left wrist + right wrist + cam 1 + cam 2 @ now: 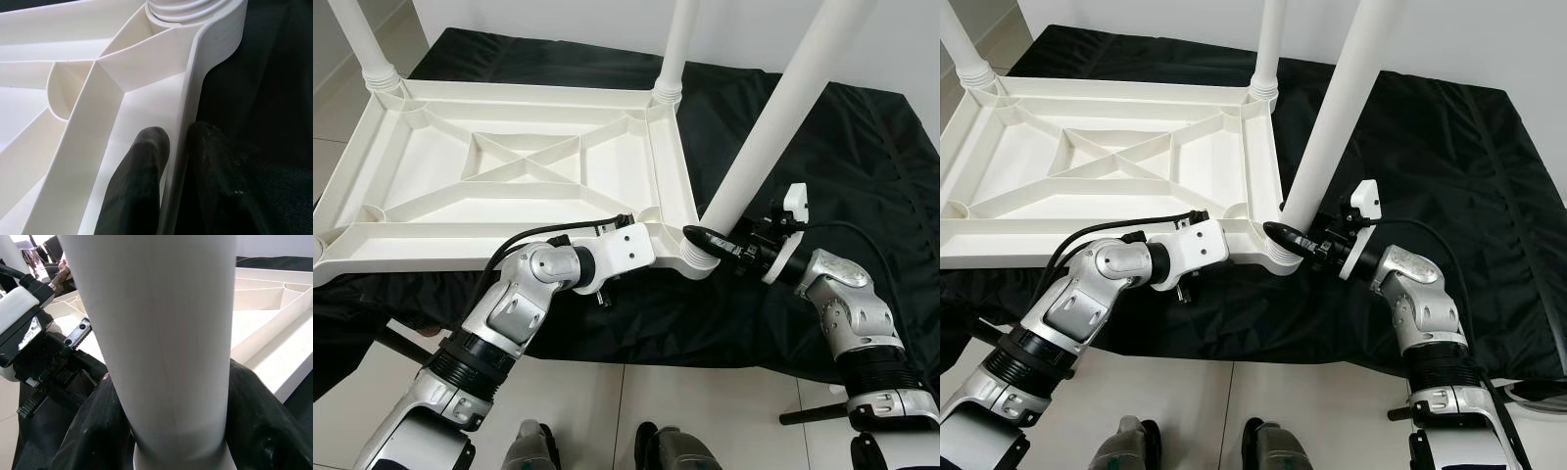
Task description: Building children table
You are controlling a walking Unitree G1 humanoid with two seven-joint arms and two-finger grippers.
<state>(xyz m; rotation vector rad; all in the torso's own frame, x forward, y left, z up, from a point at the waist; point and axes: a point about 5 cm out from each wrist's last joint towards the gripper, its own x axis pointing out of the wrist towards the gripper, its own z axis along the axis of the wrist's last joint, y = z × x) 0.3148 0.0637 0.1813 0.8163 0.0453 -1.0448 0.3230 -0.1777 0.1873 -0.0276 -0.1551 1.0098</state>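
The left tool (171, 161) pinches the tabletop (509, 166) rim; the right tool (710, 240) clamps the leg (773, 127). Twist squarely, keeping the top steady.

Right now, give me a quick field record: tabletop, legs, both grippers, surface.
tabletop: white, upside down, ribbed underside up
legs fitted: two at far corners one at near-left, upright
near-right leg: tilted, base at corner socket
near-left socket: a leg stands in it
left gripper: fingers straddle the tabletop rim near the tilted leg
right gripper: clamped round the tilted leg's base
surface: black cloth
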